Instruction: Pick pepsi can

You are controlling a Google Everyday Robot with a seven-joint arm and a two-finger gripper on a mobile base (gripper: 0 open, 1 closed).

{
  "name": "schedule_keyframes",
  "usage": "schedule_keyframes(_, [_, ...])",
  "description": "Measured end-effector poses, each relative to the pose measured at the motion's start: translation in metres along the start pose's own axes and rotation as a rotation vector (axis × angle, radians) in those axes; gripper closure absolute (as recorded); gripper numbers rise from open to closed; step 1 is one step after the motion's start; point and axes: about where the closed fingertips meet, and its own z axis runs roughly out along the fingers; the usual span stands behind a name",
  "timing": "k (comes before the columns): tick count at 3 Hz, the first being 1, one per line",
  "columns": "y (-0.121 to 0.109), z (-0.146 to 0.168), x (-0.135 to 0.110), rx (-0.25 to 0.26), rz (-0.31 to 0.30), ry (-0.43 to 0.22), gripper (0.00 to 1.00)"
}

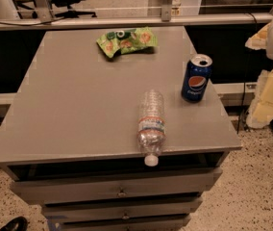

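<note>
The pepsi can point(196, 78) is dark blue with a round red-white-blue logo and a silver top. It stands upright near the right edge of the grey table top point(79, 105). My gripper point(268, 93) shows as a white and cream shape at the right edge of the view. It is off the table, to the right of the can and apart from it, and holds nothing that I can see.
A clear plastic water bottle point(151, 126) lies on its side at the table's front edge, its cap over the edge, left of the can. A green snack bag point(127, 41) lies at the back. Drawers point(117, 189) sit below. A rail runs behind the table.
</note>
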Motion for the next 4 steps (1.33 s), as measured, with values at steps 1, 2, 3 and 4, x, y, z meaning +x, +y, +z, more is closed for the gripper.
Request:
schedule_keyframes(1, [-0.003, 0.001, 0.001, 0.012, 0.008, -0.013, 0.0])
schedule_keyframes(2, [-0.011, 0.012, 0.007, 0.047, 0.033, -0.058, 0.0])
schedule_keyframes(3, [-0.031, 0.036, 0.014, 0.106, 0.07, -0.144, 0.0])
schedule_keyframes(4, [-0.059, 0.059, 0.015, 0.153, 0.135, -0.275, 0.0])
